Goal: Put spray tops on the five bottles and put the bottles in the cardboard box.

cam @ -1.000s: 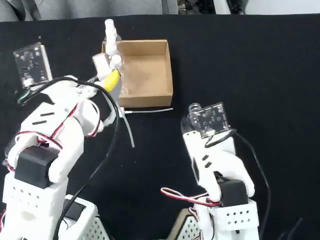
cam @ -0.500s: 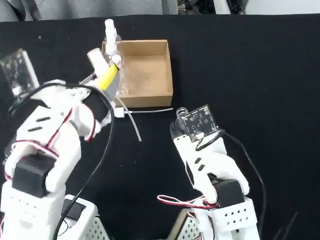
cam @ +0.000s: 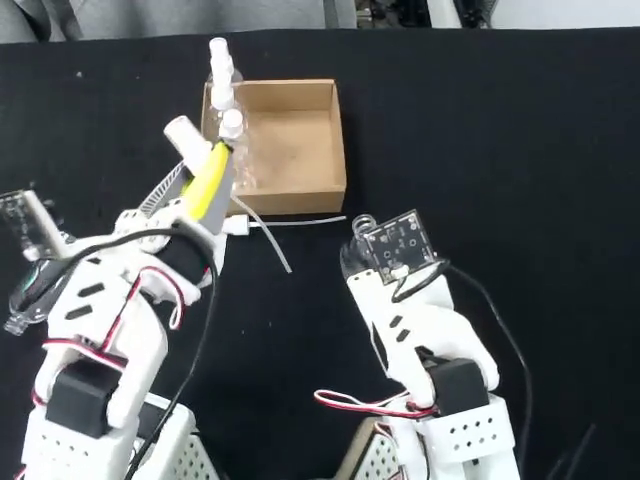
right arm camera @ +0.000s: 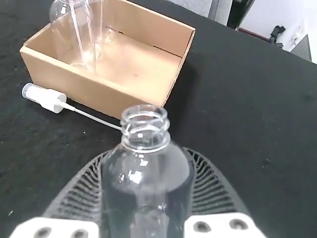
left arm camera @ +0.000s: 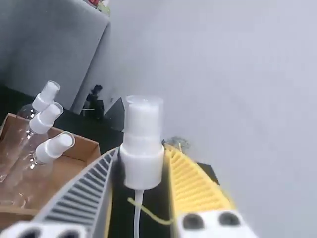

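My left gripper [left arm camera: 142,163] was clamped on a spray top [left arm camera: 142,124], and my right gripper [right arm camera: 147,171] on an uncapped bottle [right arm camera: 145,131] short of the cardboard box [cam: 325,140]. Three capped bottles [left arm camera: 45,119] stood in the box, and a spare top [right arm camera: 42,96] lay beside it. Since a second before, my left gripper had turned its top nearly in place.

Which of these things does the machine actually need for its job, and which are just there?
In the job:
cardboard box; three topped bottles in it; open bottle in the right gripper; spray top in the left gripper; spare spray top beside the box.

Just there:
black table cover; grey backdrop beyond the table.
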